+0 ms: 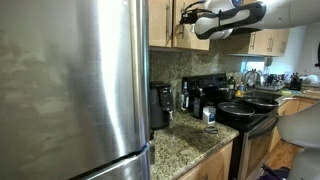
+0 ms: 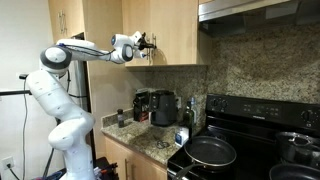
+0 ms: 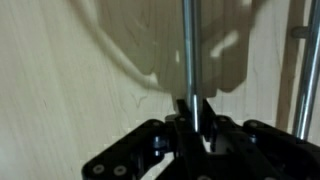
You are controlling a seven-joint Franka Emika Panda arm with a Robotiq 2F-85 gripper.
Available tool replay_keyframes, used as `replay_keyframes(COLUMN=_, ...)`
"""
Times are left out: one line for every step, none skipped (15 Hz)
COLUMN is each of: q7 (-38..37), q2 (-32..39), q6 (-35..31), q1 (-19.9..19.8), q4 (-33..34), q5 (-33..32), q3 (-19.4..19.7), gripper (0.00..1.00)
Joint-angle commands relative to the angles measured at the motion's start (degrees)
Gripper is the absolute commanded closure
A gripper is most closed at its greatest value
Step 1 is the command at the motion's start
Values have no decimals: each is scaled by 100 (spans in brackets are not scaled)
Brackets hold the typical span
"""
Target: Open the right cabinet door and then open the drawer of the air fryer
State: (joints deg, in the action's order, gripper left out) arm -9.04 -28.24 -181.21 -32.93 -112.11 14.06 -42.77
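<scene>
Gripper: the black two-finger gripper (image 3: 192, 108) is clamped narrow on a slim vertical silver bar handle (image 3: 188, 50), one finger on each side of the bar.
Handle: it stands upright on the right cabinet door (image 3: 80, 70), a tall, flat, light-wood panel. In the wrist view a second silver bar (image 3: 298, 90) stands near it, apart from the fingers.
Door position: it is high above the speckled granite counter (image 2: 150, 140), up and to the robot's side of the black stove (image 2: 250, 150). In an exterior view it looks flush with the cabinet front (image 2: 175, 35).
Arm: the white jointed arm (image 2: 85, 50) reaches across at cabinet height, ending at the gripper (image 2: 150, 45), well above the stove.
Air fryer: the black boxy air fryer (image 2: 165, 107) sits on the counter just beside the stove, below the gripped handle.
Drawer: the light-wood lower front drawer (image 2: 165, 116) is too small to show whether it is fully in.
On the stove: a dark round frying pan (image 2: 212, 151).
</scene>
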Motion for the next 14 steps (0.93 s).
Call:
replay_keyframes(q7=-257, q2=-1119, q6=217, q1=162, q4=-607, q5=478, q3=829, gripper=96)
replay_keyframes(q7=-232, q2=-1317, q6=337, q1=212, q4=-780, q5=544, q3=945, gripper=96)
replay_keyframes(q7=-649, q2=-1457, q6=416, q1=448, q4=-980, q5=53, q3=1231, gripper=96)
replay_keyframes(q7=-689, q2=-1640, q6=531, q1=516, q4=-1124, q5=-2, q3=1360, gripper=96)
replay_keyframes(q7=-790, q2=-1825, q6=645, q1=601, q4=-1265, q5=-108, q3=1495, gripper=96)
replay_keyframes(q7=-867, q2=-2006, q6=771, q1=685, q4=-1400, q5=-204, q3=1629, gripper=96)
replay_keyframes(q7=-927, q2=-2189, q6=908, q1=764, q4=-1527, q5=-299, q3=1769, gripper=96)
replay_keyframes(q7=-968, q2=-2367, q6=1065, q1=830, q4=-1649, q5=-384, q3=1909, gripper=96)
replay_keyframes(q7=-996, q2=-2556, q6=1237, q1=877, q4=-1759, q5=-464, q3=2043, gripper=96)
replay_keyframes(q7=-1026, q2=-2757, q6=1472, q1=896, q4=-1816, q5=-545, q3=2170, gripper=96)
replay_keyframes(q7=-1024, q2=-2941, q6=1696, q1=917, q4=-1893, q5=-632, q3=2318, gripper=96)
replay_keyframes(q7=-1015, q2=-3135, q6=1944, q1=920, q4=-1962, q5=-721, q3=2472, gripper=96)
replay_keyframes(q7=-1005, q2=-3316, q6=2191, q1=900, q4=-2015, q5=-816, q3=2631, gripper=96)
replay_keyframes(q7=-979, q2=-3491, q6=2430, q1=870, q4=-2066, q5=-919, q3=2812, gripper=96)
